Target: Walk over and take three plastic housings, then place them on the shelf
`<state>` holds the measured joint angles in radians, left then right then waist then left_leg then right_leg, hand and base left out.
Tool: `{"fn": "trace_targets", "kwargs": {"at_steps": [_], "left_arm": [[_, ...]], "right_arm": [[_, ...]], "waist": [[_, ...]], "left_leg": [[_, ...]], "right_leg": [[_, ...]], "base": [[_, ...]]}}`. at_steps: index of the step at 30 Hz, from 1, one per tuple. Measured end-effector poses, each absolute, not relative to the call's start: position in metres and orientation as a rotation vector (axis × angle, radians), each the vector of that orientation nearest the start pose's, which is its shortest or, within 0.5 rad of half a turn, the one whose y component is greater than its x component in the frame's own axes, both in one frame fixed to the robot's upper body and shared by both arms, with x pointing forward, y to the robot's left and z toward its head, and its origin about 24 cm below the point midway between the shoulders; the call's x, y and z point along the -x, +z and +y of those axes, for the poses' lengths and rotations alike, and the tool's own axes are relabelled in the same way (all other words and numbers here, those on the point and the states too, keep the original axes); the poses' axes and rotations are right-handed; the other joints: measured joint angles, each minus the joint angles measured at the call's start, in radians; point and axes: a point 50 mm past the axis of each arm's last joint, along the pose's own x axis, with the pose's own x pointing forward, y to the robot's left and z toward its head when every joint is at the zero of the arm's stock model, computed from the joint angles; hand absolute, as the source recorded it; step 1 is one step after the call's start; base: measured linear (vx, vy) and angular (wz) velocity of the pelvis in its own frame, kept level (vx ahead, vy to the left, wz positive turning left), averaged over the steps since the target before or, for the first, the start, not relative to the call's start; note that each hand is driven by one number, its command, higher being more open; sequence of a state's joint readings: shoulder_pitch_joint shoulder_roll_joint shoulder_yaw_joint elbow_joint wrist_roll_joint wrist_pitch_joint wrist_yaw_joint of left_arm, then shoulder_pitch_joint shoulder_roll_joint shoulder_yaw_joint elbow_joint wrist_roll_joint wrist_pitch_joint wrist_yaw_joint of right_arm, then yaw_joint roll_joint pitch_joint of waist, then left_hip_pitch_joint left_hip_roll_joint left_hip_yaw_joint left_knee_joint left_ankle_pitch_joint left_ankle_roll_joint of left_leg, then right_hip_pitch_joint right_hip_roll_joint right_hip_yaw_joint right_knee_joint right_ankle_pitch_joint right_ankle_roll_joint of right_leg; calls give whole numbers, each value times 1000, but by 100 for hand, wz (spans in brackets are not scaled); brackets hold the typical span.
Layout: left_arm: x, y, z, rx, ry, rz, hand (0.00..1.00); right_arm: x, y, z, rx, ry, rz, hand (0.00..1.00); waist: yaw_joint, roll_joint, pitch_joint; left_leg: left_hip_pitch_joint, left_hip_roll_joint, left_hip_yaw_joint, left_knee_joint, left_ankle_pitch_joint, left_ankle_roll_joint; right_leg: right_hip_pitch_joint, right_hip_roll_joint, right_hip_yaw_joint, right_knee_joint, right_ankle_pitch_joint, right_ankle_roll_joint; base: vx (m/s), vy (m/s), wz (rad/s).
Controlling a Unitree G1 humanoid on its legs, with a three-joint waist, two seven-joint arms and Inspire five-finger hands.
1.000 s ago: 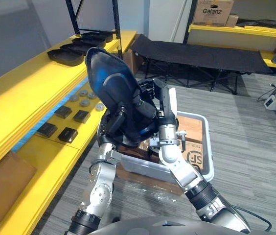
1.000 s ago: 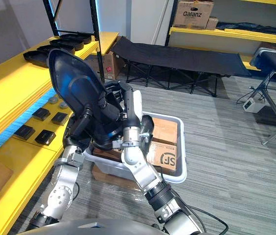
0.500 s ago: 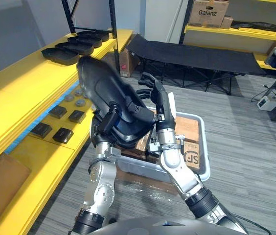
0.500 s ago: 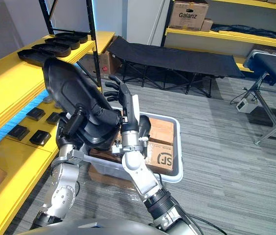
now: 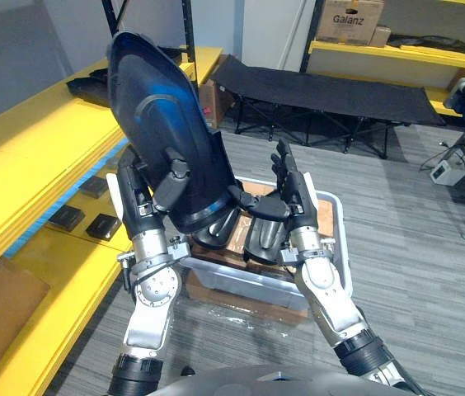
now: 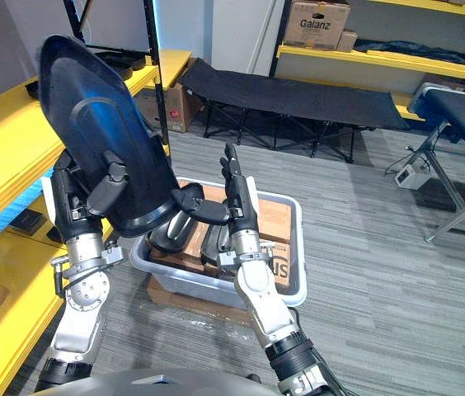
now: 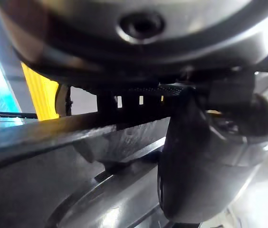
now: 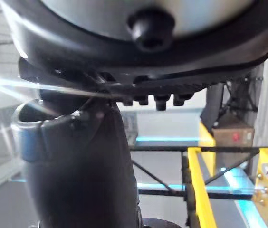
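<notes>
While left hand (image 5: 143, 210) clasps housing (image 5: 160, 124), right hand (image 5: 296, 196) splayed

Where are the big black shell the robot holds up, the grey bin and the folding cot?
black housing (image 5: 162, 115), left eye view, middle of its broad face.
grey bin (image 5: 345, 247), left eye view, its right rim.
folding cot (image 6: 298, 92), right eye view, middle of its black fabric.
</notes>
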<state>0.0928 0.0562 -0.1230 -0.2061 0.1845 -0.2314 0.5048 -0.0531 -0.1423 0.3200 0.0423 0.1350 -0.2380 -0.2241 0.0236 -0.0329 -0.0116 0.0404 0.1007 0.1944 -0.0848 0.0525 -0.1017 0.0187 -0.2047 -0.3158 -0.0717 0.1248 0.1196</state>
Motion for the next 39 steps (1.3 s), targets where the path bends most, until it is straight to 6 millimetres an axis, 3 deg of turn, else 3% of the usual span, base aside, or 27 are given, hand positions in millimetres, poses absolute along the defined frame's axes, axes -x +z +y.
{"fn": "trace_targets", "kwargs": {"at_steps": [2,5,10,15,21,34,39], "left_arm": [[-225,91,153,-158,393,-393,0],[-220,84,170,-211,469,-360,0],[-210,64,194,-240,561,-261,0],[-201,48,202,-205,587,-179,0],[-193,41,206,-144,612,-144,0],[-191,48,205,-98,640,-208,0],[-188,82,207,-53,686,-358,0]], "right_arm": [[-252,56,-114,-64,105,-184,100],[-250,51,-142,-247,97,-148,100],[-238,43,-161,-458,139,-132,100],[-214,20,-165,-506,106,-56,100],[-193,5,-188,-489,-9,-10,100],[-191,-8,-192,-366,-83,73,100],[-205,0,-179,-378,-26,37,100]], "waist": [[-4,6,9],[-8,14,13],[-24,15,14],[-28,22,19],[-31,33,28],[-26,34,34],[-17,34,49]], "left_leg": [[0,0,8,0,-3,-1],[0,1,23,0,-7,2],[2,7,37,1,-13,-2],[3,15,47,1,-22,-6],[2,16,58,0,-25,-6],[0,14,49,0,-25,-6],[-3,13,19,1,-24,-5]], "right_leg": [[-5,0,8,0,1,1],[-14,2,23,-1,3,3],[-18,9,36,-4,3,4],[-22,16,46,-5,1,3],[-30,16,55,-5,1,3],[-28,15,50,-5,0,4],[-18,14,29,-5,-1,3]], "base": [[0,-1,-13],[14,-5,-14],[22,-12,-8],[0,-12,-5],[-20,-6,-5],[-5,-2,1],[-10,-6,11]]}}
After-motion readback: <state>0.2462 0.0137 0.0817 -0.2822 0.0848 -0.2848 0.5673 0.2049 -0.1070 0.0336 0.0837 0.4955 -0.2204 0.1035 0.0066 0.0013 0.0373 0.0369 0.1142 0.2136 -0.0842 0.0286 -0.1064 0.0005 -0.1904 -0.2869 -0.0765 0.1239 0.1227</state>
